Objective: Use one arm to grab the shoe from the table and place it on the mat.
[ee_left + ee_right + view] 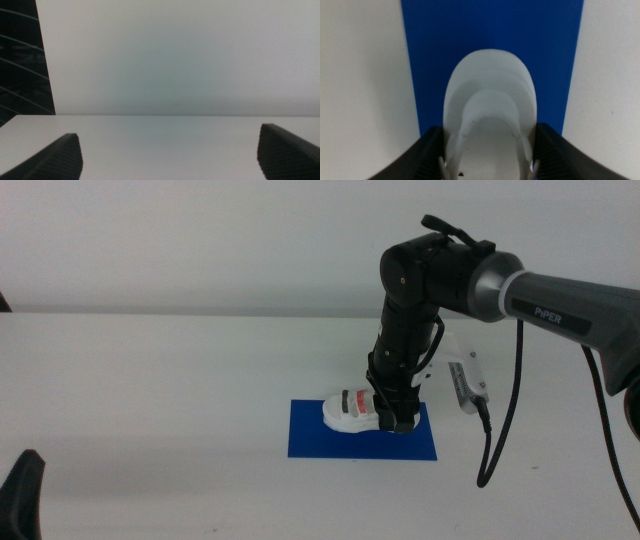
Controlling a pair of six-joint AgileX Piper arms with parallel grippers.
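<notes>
Shoe over mat, apparently resting on it, clamped at heel in right pincer. Transport looks done; release and retreat left. Left pincer spread wide, idle at surface edge.

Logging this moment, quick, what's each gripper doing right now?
Right gripper: shut on the shoe, which sits over the blue mat.
Left gripper: open, holding nothing, waiting at the table's near left edge.

Middle camera overlooks the table; right wrist camera shares its mat, close up.
</notes>
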